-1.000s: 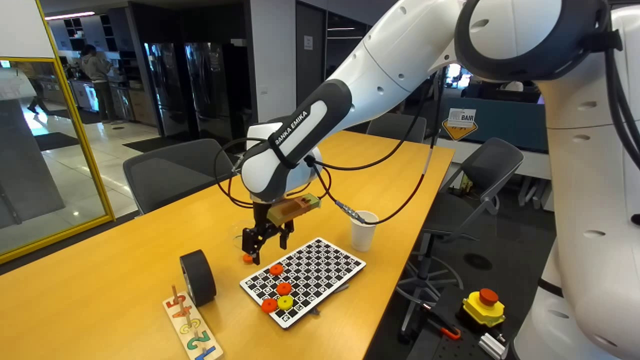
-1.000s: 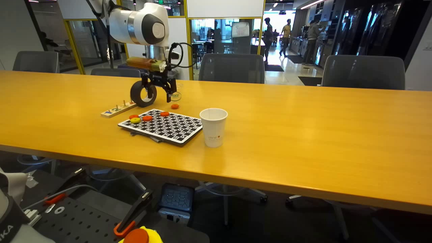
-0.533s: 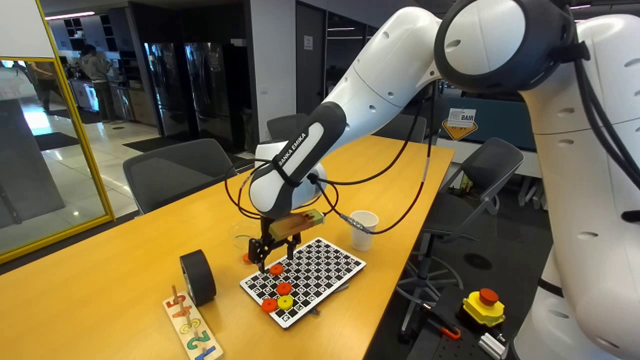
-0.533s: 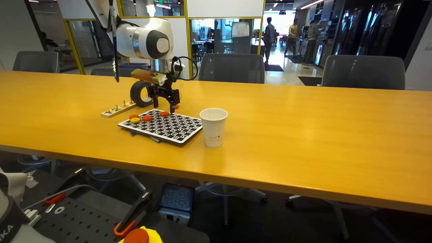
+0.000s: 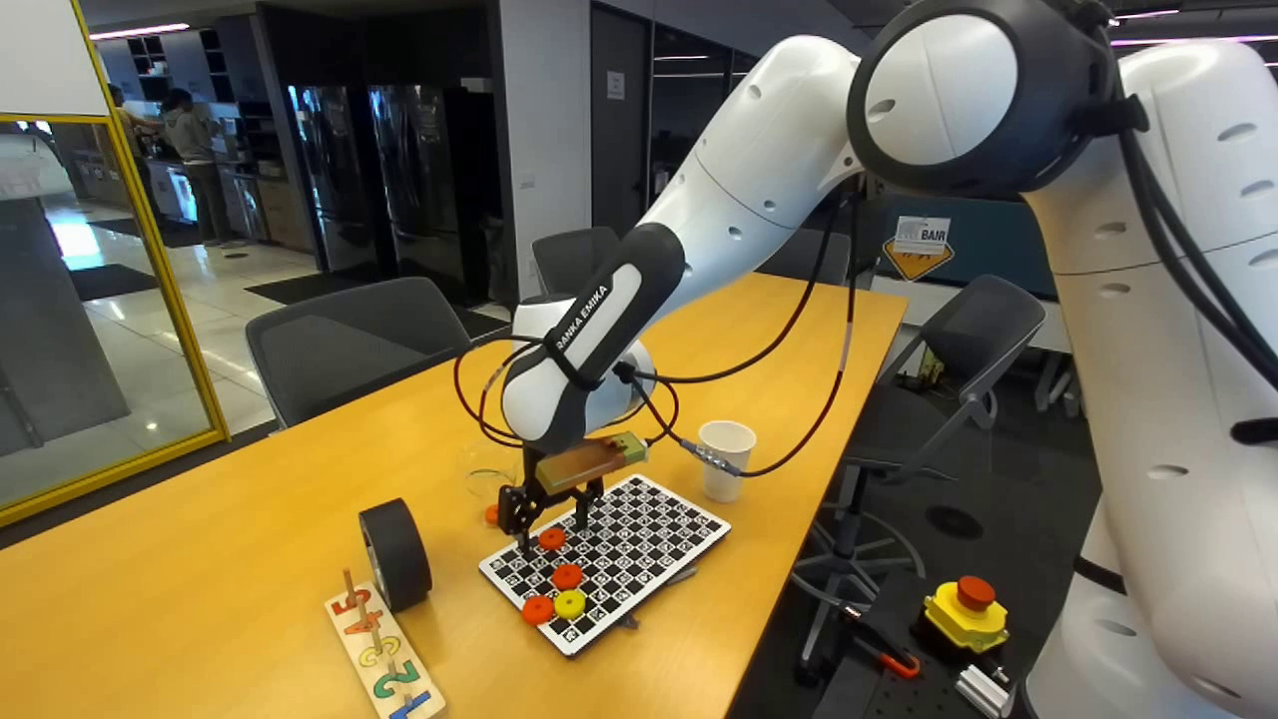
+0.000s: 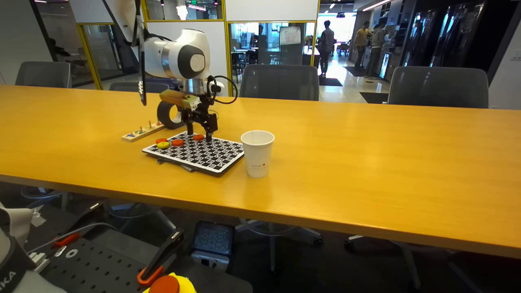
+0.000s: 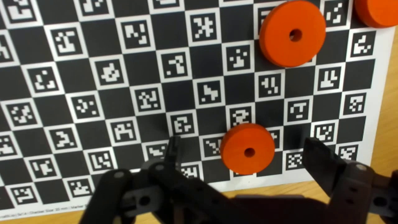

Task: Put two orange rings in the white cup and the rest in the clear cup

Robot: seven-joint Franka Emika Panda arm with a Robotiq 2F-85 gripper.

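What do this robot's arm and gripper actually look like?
The arm is glossy white with rounded segments, dark grey trim and the visible letters RANKA EMIKA. Black cables, some stretches dark red, loop along it. The black gripper has two short, jointed fingers; an amber block with a green end sits just above it.

Table [image 6: 386, 171]: long, wood-toned, spanning an exterior view from nine to three o'clock.
Mesh-backed chairs [image 6: 279, 81]: grey, along its far edge at ten, twelve and two o'clock.
Yellow-framed partition [image 6: 226, 57]: glass panes and white panels [image 6: 270, 10], from ten to one o'clock.
Glow [image 6: 338, 28]: bright white, at one o'clock.
Refrigerators [image 5: 411, 185]: dark, glossy, at ten o'clock in an exterior view.
Wall [image 5: 547, 130]: pale, at eleven o'clock.
Door [image 5: 619, 150]: dark, at twelve o'clock, bearing a paper sheet [image 5: 616, 85].
Tiled floor [image 5: 222, 300]: pale, shiny, with dark mats [image 5: 310, 286], at nine o'clock.
Strip light [image 5: 140, 31]: at ten o'clock.
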